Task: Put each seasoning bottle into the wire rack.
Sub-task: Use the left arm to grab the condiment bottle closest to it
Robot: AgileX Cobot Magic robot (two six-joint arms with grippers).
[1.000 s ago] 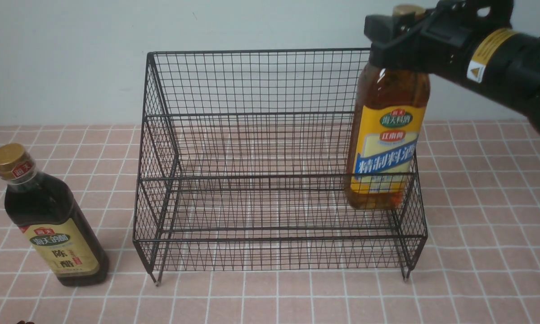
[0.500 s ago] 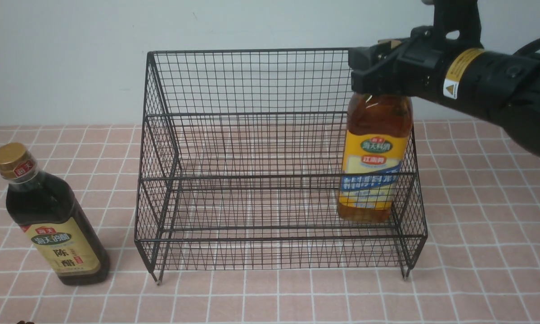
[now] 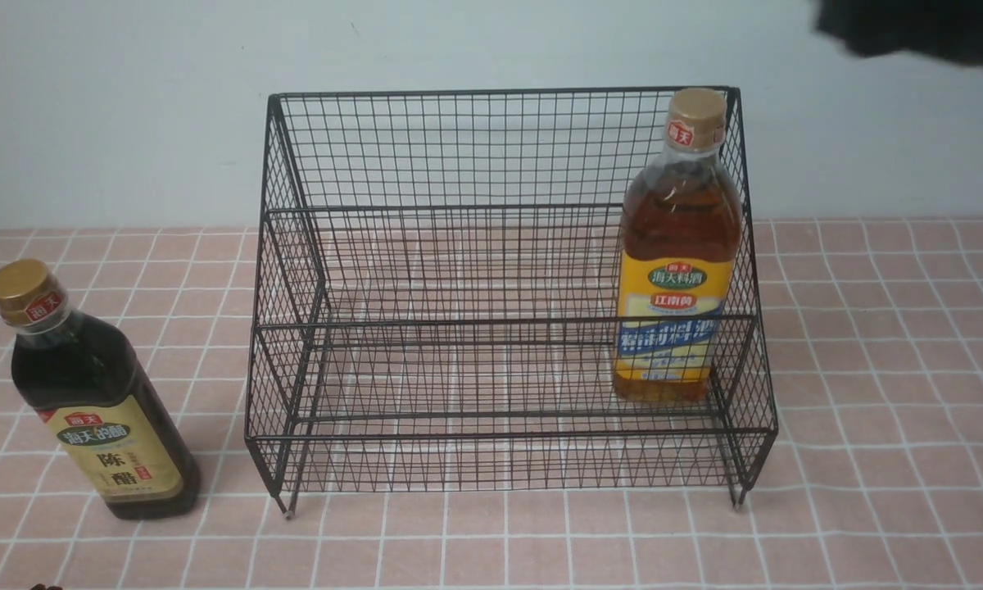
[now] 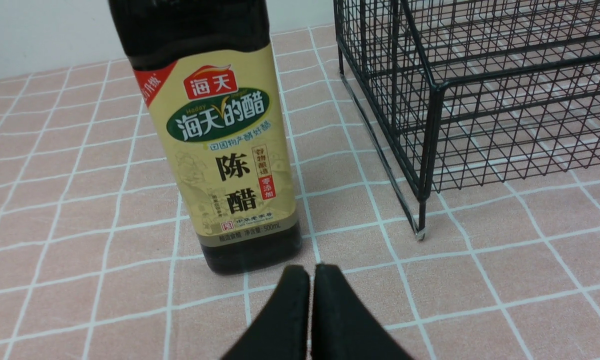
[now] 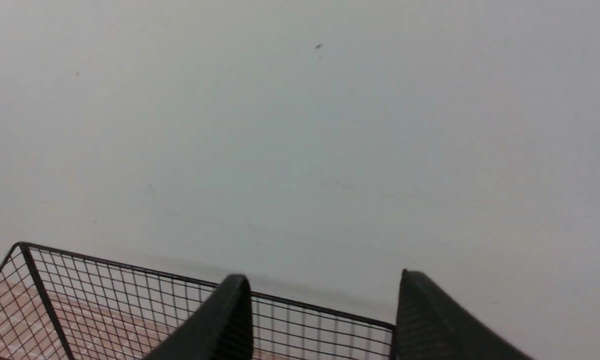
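The wire rack is a black mesh stand with two stepped tiers, a tall back, sloping sides and short feet, standing square on the pink-tiled tabletop. The amber bottle, clear with a gold cap and a yellow-and-blue label, stands upright inside the rack at its right end, on what looks like the lower front tier, close to the right side mesh; its cap reaches about level with the rack's top rim. The dark bottle, slimmer, gold-capped, filled with near-black liquid and wearing a beige label, stands upright on the tabletop outside the rack, near its left front foot.
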